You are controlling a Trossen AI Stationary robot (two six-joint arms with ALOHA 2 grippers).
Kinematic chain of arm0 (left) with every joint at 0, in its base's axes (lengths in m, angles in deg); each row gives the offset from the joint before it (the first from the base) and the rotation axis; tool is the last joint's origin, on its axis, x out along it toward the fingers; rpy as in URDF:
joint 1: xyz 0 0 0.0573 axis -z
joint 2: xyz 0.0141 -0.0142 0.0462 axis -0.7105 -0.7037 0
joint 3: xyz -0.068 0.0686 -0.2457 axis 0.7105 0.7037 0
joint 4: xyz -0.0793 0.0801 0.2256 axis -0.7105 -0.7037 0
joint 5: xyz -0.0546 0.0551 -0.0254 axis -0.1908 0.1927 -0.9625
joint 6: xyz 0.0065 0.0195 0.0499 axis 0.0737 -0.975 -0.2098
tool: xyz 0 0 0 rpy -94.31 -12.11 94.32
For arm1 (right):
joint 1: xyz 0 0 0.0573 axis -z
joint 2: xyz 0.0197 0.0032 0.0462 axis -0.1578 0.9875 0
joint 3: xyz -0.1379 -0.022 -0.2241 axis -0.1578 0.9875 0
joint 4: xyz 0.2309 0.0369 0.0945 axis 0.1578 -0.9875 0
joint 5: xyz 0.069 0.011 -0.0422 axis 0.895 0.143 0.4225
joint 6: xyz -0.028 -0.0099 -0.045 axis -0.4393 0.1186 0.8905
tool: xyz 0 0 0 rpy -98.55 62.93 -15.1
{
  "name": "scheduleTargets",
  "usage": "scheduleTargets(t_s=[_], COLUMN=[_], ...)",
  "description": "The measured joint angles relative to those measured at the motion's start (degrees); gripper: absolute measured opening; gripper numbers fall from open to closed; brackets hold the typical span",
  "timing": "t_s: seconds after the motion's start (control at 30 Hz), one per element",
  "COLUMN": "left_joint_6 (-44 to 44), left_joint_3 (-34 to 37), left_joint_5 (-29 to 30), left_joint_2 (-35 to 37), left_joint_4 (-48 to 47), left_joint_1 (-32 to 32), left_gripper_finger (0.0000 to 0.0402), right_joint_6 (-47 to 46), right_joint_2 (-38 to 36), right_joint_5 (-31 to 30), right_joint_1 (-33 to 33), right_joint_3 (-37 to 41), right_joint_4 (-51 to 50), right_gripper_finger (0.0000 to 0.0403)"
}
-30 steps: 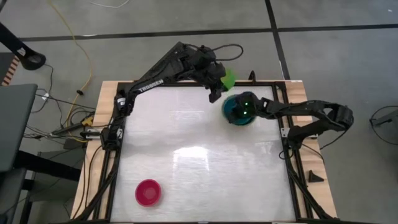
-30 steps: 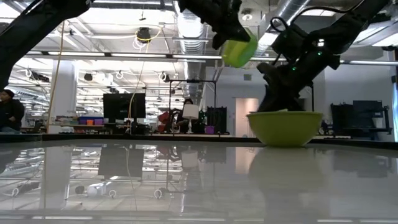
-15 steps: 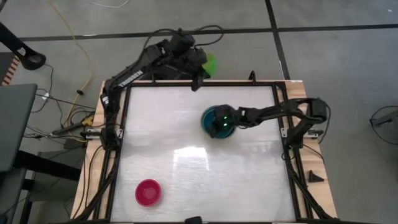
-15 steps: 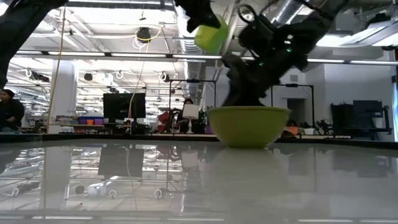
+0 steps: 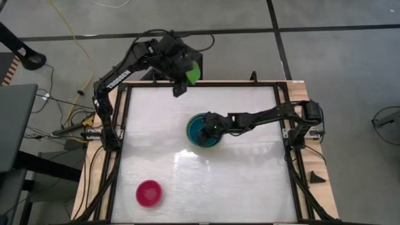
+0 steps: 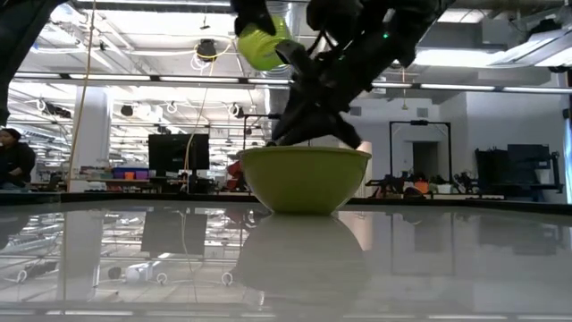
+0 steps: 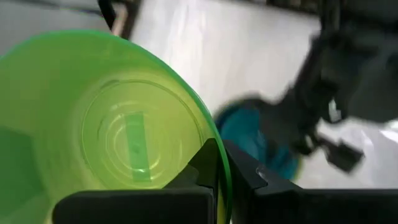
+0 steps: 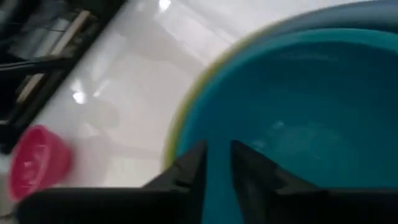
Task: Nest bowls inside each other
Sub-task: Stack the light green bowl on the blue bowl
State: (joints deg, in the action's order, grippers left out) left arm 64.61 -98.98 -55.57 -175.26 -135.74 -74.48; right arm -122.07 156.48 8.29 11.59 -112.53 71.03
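A teal bowl (image 5: 199,132) sits nested in a light blue bowl (image 8: 364,9) inside an olive-green bowl (image 6: 302,179). This stack stands on its base near the table's middle. My right gripper (image 8: 217,163) reaches into the stack from the right, its fingers a narrow gap apart over the teal bowl's inside (image 8: 298,112). My left gripper (image 5: 186,79) is shut on a small lime green bowl (image 5: 194,70), high over the table's far edge. A magenta bowl (image 5: 149,194) rests upright at the near left. My left gripper pinches the lime green bowl's rim (image 7: 217,146), one finger inside the bowl and one outside. The bowl is lifted clear and tipped onto its side (image 6: 262,43), with its hollow facing the wrist camera. My right gripper: I cannot tell whether its fingers touch the stack's rim (image 8: 179,134).
A dark frame (image 5: 282,106) runs around the table top. Bare table lies between the stack and the magenta bowl (image 8: 37,158). The room beyond the table shows in the low view, with a person (image 6: 12,161) far off at the left.
My right gripper has swept from the far right corner toward the table's middle, and the stack has slid along the table with it, staying upright. My left gripper has carried the lime green bowl up and toward the table's left, above the far edge.
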Motion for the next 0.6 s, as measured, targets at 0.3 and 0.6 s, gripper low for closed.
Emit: scheduleTargets(t_s=[0.3, 0.6], left_joint_6=[0.7, 2.0], left_joint_3=[4.0, 19.5], left_joint_5=[-9.5, -7.6], left_joint_2=[0.4, 0.2], left_joint_4=[-7.9, 5.0], left_joint_1=[7.0, 17.8], left_gripper_finger=[0.0, 0.0], right_joint_6=[1.7, 0.3], right_joint_2=[-15.3, -40.6], right_joint_5=[-5.3, -34.8], right_joint_1=[-1.1, -9.5], right_joint_3=[1.8, 1.9], right_joint_4=[-8.1, -24.9], right_gripper_finger=[0.0267, 0.0274])
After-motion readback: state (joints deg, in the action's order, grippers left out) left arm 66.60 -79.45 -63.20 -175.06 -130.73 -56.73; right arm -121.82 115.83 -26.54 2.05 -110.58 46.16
